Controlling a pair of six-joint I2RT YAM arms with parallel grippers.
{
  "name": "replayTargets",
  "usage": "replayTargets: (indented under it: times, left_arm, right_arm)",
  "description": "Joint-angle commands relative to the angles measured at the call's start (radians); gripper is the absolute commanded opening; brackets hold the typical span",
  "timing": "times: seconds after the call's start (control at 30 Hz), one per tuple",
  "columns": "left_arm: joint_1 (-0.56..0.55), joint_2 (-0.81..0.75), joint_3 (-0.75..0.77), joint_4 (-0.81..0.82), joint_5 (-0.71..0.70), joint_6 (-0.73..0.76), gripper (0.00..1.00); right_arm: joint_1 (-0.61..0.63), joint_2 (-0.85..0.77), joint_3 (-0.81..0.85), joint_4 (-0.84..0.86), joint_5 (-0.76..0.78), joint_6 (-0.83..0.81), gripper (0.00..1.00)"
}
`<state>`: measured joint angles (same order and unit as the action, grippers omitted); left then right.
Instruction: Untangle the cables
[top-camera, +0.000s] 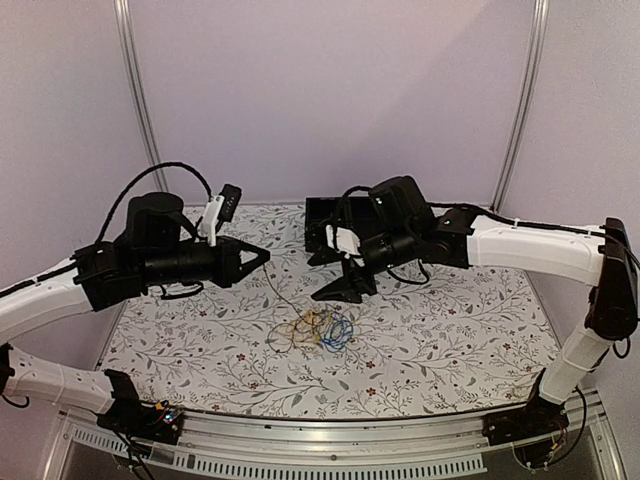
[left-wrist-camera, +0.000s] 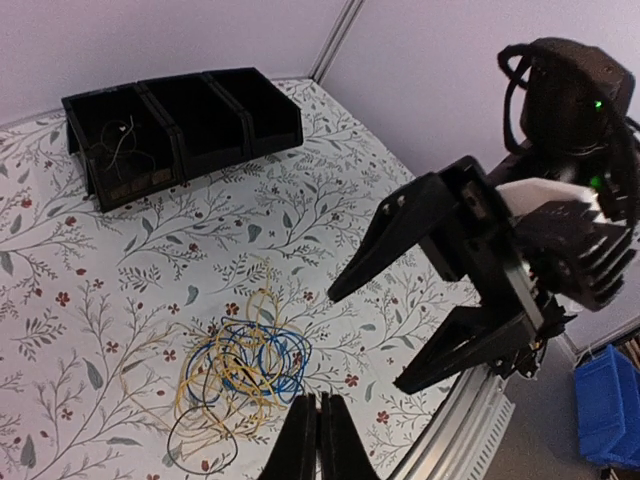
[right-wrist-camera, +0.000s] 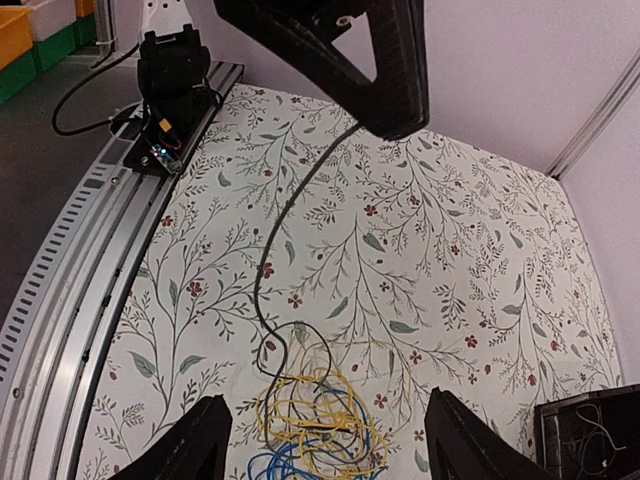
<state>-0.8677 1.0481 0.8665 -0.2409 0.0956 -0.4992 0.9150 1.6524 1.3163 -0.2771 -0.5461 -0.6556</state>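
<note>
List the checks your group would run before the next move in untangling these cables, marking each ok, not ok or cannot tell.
1. Left gripper jaws shut on the thin dark cable: ok.
2. Right gripper jaws open, ready to grasp: ok.
3. Thin dark cable pulled clear of the yellow, blue and dark tangle of thin cables: not ok; its lower end runs into the pile.
4. Right gripper aimed at the tangle: ok; the pile lies between its jaws in the right wrist view.
5. Thin dark cable free of knots inside the pile: cannot tell.
</note>
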Motion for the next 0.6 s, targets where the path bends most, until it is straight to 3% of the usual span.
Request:
replayTargets:
  times: [0.0,0.2,0.4,0.57]
  left_arm:
    - [0.004,-0.04,0.115,-0.015,-0.046,0.025,0.0]
    - [0.003,-0.004,0.263,-0.007,-0.053,0.048,0.0]
    - [0.002,0.065,0.495,-0.069,-0.088,0.091,0.0]
    - [0.003,0.165,0.834,-0.157,-0.093,0.157,0.0]
  right_arm:
    - [0.022,0.074,0.041,0.061,-0.095,0.097,0.71]
    - [0.043,0.195,0.023,0.206,-0.166,0.175,0.68]
    - [0.043,0.341,-0.002,0.308,-0.224,0.281,0.46]
    - [0.043,0.399,-0.032,0.358,-0.223,0.341,0.34]
